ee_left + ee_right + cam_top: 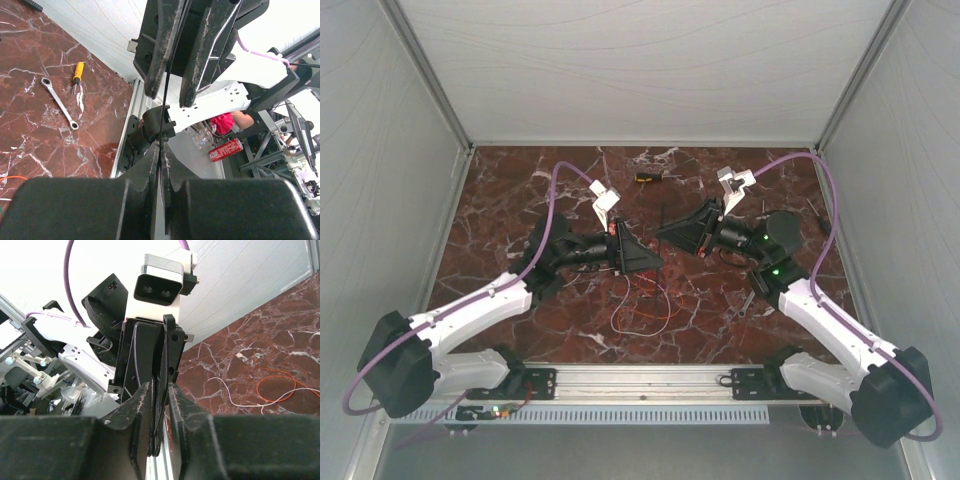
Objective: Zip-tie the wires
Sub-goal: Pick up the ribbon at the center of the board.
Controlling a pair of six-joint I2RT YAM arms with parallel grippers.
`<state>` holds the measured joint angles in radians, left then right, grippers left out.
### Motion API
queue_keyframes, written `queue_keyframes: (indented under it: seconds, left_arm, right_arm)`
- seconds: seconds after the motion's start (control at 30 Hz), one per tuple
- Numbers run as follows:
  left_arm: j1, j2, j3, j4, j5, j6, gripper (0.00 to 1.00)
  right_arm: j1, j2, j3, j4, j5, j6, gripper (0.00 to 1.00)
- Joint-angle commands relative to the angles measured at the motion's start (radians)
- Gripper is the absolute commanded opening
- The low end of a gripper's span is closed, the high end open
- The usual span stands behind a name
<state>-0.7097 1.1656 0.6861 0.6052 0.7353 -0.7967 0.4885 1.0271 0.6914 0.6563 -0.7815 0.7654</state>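
Note:
The zip tie [164,100] is a thin black strip stretched between my two grippers. My left gripper [161,147] is shut on one end of it, near the table's middle [642,258]. Facing it, my right gripper [160,390] is closing on the other end of the strip [159,405], with the two grippers [670,232] almost touching. The wires [642,312] lie in loose red, orange and white loops on the marble just in front of the grippers. In the right wrist view I see a white strand [220,385] and an orange loop [280,386].
A wrench [60,102] and a yellow-handled screwdriver [77,72] lie on the marble near the right side. A small black-and-yellow tool [648,178] rests at the back centre. White walls enclose the table on three sides, and a metal rail [640,380] runs along the near edge.

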Motion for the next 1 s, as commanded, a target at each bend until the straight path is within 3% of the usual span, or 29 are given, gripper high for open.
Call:
queue_keyframes:
  seconds: [0.0, 0.13, 0.27, 0.3, 0.37, 0.4, 0.5, 0.53, 0.6, 0.77, 0.87, 0.97]
  left_arm:
    - [-0.005, -0.008, 0.016, 0.07, 0.023, 0.004, 0.0]
    - [-0.005, -0.008, 0.02, 0.064, 0.029, 0.008, 0.0]
    - [-0.005, -0.01, 0.021, 0.051, 0.016, 0.016, 0.0]
    - [-0.004, -0.012, 0.02, 0.039, 0.01, 0.026, 0.1]
    - [-0.004, -0.022, 0.029, -0.026, -0.028, 0.066, 0.52]
    - [-0.004, -0.032, 0.032, -0.076, -0.061, 0.097, 0.66]
    - [-0.004, -0.087, 0.025, -0.266, -0.26, 0.201, 0.95]
    - [-0.004, -0.11, 0.017, -0.329, -0.343, 0.236, 0.99]
    - [-0.002, -0.147, -0.008, -0.443, -0.511, 0.292, 1.0]
    - [0.009, -0.179, -0.07, -0.568, -0.773, 0.353, 1.0]
    - [0.045, -0.177, -0.119, -0.584, -0.797, 0.307, 0.97]
    - [0.093, -0.171, -0.164, -0.598, -0.763, 0.234, 0.86]
  right_arm:
    - [-0.005, 0.004, 0.037, 0.064, 0.003, 0.013, 0.15]
    - [-0.005, 0.011, 0.044, 0.068, -0.009, 0.018, 0.01]
    - [-0.005, 0.0, 0.025, 0.064, -0.001, 0.005, 0.0]
    - [-0.005, -0.009, 0.018, 0.042, 0.021, -0.01, 0.0]
    - [-0.009, -0.039, 0.003, -0.06, 0.109, -0.068, 0.0]
    - [-0.011, -0.058, -0.008, -0.127, 0.189, -0.101, 0.0]
    - [-0.038, -0.125, -0.081, -0.226, 0.446, -0.15, 0.0]
    - [-0.062, -0.143, -0.119, -0.207, 0.51, -0.132, 0.0]
    - [-0.11, -0.171, -0.199, -0.162, 0.611, -0.075, 0.0]
    - [-0.15, -0.138, -0.314, -0.065, 0.801, -0.007, 0.0]
    - [-0.144, -0.09, -0.384, 0.04, 0.909, 0.03, 0.0]
    - [-0.14, -0.023, -0.416, 0.11, 0.979, 0.002, 0.0]
